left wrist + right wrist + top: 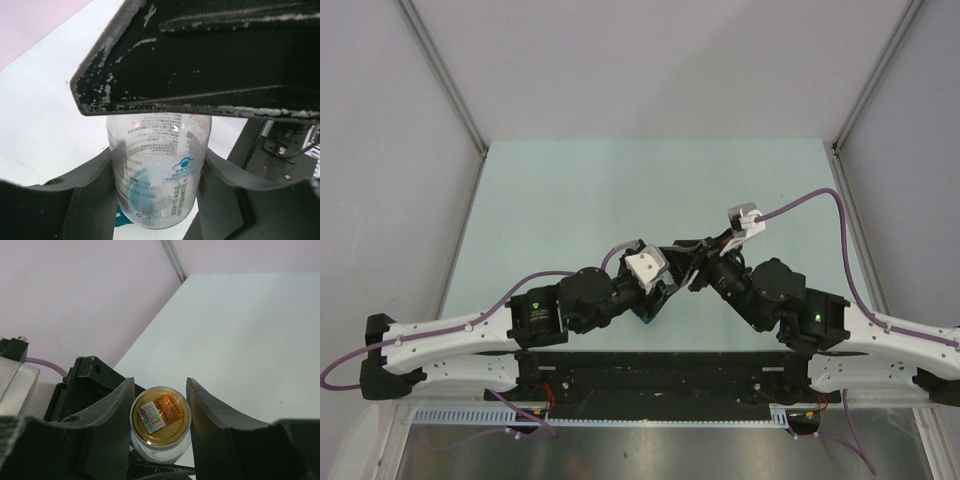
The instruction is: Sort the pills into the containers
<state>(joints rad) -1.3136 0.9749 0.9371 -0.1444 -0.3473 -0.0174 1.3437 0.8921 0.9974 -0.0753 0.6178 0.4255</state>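
A small clear bottle (159, 150) with printed text is clamped by its body between the fingers of my left gripper (156, 180), which is shut on it. Its tan-gold top (161, 412) sits between the fingers of my right gripper (160, 407), both pads touching the rim, so that gripper is shut on the top. From above, the left gripper (658, 285) and the right gripper (688, 275) meet over the near middle of the table. A corner of the blue containers (645, 316) shows under them, and the containers (121, 219) peek out below the bottle. I can make out no pills.
The pale green table (620, 190) stretches away behind the arms, with grey walls and metal posts on either side. A purple cable (835, 215) loops over the right arm. The right gripper's black body (225, 55) fills the top of the left wrist view.
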